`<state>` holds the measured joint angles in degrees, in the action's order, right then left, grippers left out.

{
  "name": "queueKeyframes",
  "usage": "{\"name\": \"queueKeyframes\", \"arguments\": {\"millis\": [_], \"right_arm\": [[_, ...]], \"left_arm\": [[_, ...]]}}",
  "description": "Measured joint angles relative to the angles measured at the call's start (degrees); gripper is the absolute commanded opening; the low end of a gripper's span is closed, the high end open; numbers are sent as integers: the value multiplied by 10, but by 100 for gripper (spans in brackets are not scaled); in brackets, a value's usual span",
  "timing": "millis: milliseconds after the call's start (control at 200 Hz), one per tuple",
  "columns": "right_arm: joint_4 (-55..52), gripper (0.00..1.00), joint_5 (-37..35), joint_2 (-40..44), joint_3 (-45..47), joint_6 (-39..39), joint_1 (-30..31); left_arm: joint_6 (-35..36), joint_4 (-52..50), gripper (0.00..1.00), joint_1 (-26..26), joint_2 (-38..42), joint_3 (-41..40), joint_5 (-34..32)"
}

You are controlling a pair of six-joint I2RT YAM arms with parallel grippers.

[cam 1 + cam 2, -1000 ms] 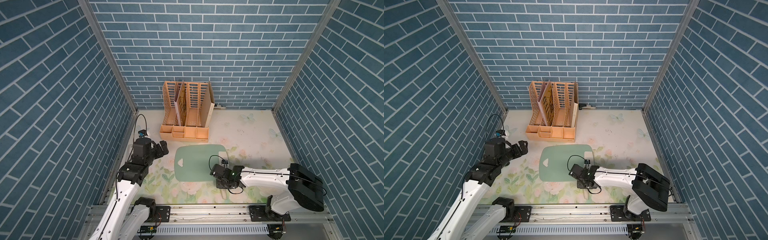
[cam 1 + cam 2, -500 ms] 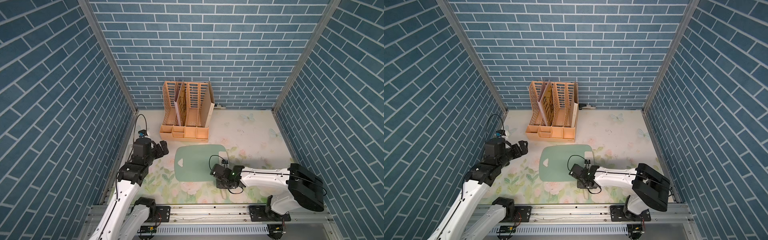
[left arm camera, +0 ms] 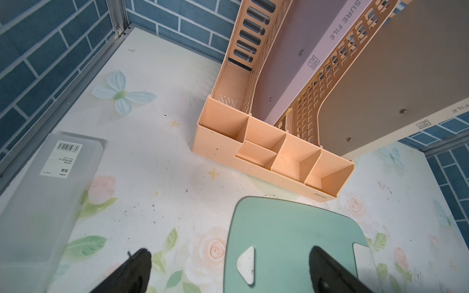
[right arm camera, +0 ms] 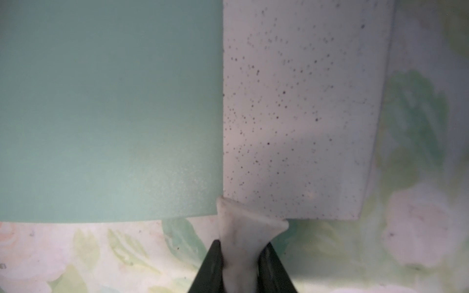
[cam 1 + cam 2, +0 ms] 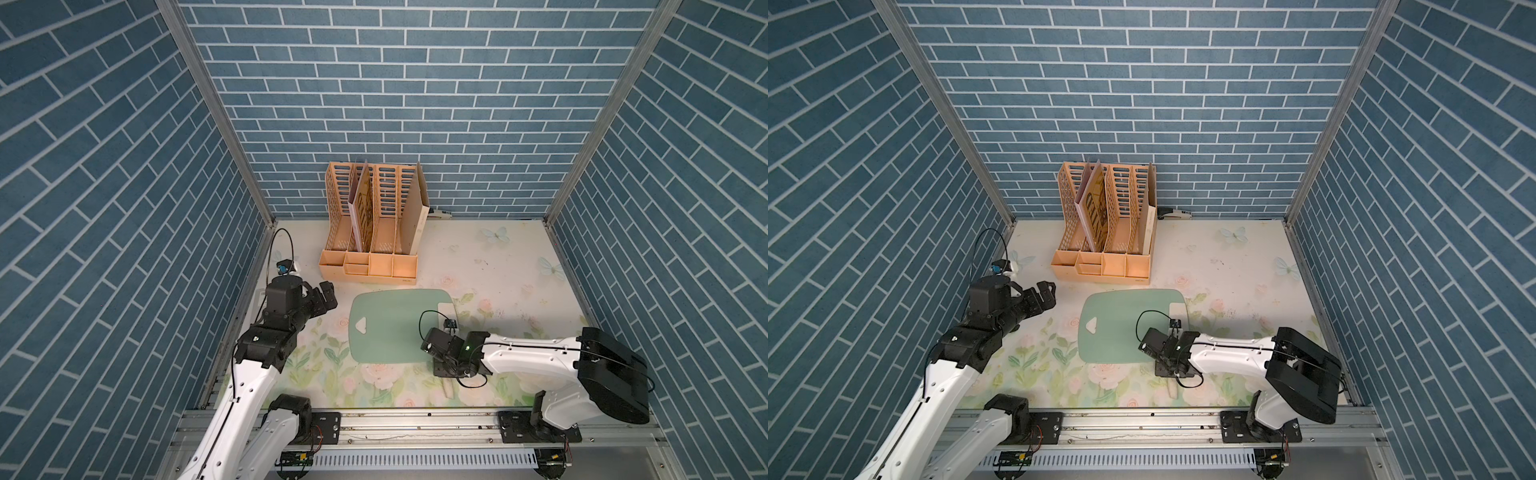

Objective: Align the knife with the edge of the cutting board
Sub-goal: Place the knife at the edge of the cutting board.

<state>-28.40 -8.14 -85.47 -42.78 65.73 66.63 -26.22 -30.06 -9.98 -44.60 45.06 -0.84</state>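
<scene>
1. Since the earlier views nothing had visibly moved: arms, knife [image 4: 299,114] and cutting board [image 4: 101,114] sat in the same places.
2. The right tool [image 4: 239,253] was clamped tight on the knife's cream handle, low over the floral bench [image 5: 498,266].
3. The speckled blade lay flat along the cutting board's short end, opposite its triangular hole.
4. The left tool [image 3: 229,256] was spread wide and held nothing.

- In both top views my right arm [image 5: 519,353] hides most of the knife [image 5: 445,309]; I see only a blade corner and the handle's end.
- The right wrist view crops the blade and blurs the surface [image 4: 418,228].
- The left wrist view crops the cutting board [image 3: 291,233] and a frosted box [image 3: 38,192].
</scene>
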Motion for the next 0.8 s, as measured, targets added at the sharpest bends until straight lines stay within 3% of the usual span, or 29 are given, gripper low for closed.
{"name": "queueKeyframes", "arguments": {"millis": [795], "right_arm": [[2, 27, 0, 1, 1, 0, 0]], "left_arm": [[0, 0, 100, 0, 0, 0, 0]]}}
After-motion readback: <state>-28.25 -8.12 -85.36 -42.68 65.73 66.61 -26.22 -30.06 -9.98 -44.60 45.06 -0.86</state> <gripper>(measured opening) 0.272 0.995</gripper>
